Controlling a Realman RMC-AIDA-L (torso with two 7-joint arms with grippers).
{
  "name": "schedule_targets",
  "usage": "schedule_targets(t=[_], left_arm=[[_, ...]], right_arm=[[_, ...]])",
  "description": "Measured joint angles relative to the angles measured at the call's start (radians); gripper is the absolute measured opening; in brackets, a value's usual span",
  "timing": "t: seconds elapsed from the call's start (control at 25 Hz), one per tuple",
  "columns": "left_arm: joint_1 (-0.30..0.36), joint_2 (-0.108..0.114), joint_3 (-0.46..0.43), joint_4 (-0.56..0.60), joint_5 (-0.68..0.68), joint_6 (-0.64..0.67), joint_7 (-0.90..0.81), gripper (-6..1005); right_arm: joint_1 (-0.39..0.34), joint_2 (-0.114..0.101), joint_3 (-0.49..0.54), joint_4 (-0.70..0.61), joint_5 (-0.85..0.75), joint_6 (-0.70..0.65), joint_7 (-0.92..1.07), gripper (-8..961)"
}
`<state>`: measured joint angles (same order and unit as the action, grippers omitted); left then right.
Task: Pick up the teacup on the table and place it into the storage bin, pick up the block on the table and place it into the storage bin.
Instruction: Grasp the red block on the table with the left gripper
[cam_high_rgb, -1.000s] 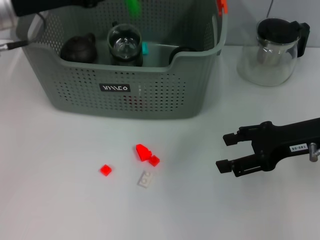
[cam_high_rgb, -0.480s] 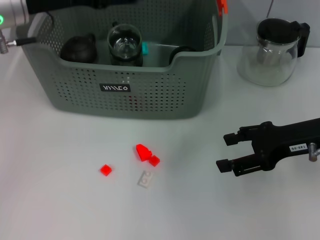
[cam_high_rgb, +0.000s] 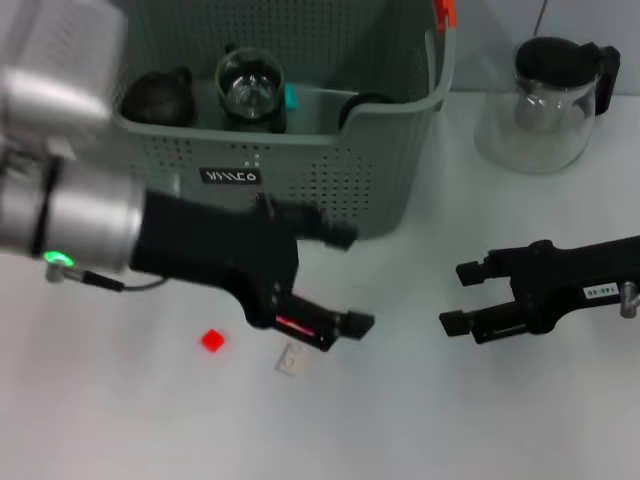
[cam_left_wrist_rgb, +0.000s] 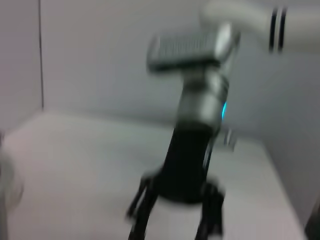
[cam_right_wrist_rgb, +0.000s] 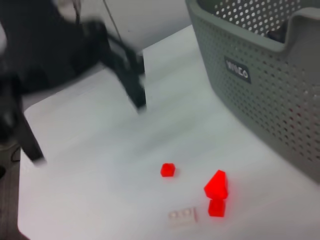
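A small black label (cam_high_rgb: 231, 176) on the storage bin (cam_high_rgb: 400, 170) reads "VIVCO".

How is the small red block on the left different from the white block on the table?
Colour: the small red block is bright red, while the white block is pale white. Shape: the small red block looks like a compact cube; the white block is flatter and longer, with studs on top in the right wrist view. Both lie loose on the white table, outside the storage bin.

The white table (cam_high_rgb: 120, 420) carries the bin (cam_high_rgb: 330, 190), a teapot (cam_high_rgb: 545, 105), 3 red blocks (cam_right_wrist_rgb: 168, 170) and 1 white block (cam_high_rgb: 291, 359).
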<state>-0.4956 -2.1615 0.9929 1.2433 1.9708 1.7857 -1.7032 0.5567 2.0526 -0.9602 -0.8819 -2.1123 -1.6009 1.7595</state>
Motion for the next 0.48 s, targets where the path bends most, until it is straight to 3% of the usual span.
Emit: schedule_targets(t=[0.24,0.48], left_arm=[[0.000,-0.009,0.126,0.006,0.182,-0.150,-0.052,952],[-0.071,-0.003,0.197,0.021,0.393,-0.204,-0.195,951]], right_arm=[[0.002,-0.007,0.009,0.011,0.000,0.002,0.006,887],[0.001,-0.008,0.011,0.011,-0.002,0.001,0.016,886]])
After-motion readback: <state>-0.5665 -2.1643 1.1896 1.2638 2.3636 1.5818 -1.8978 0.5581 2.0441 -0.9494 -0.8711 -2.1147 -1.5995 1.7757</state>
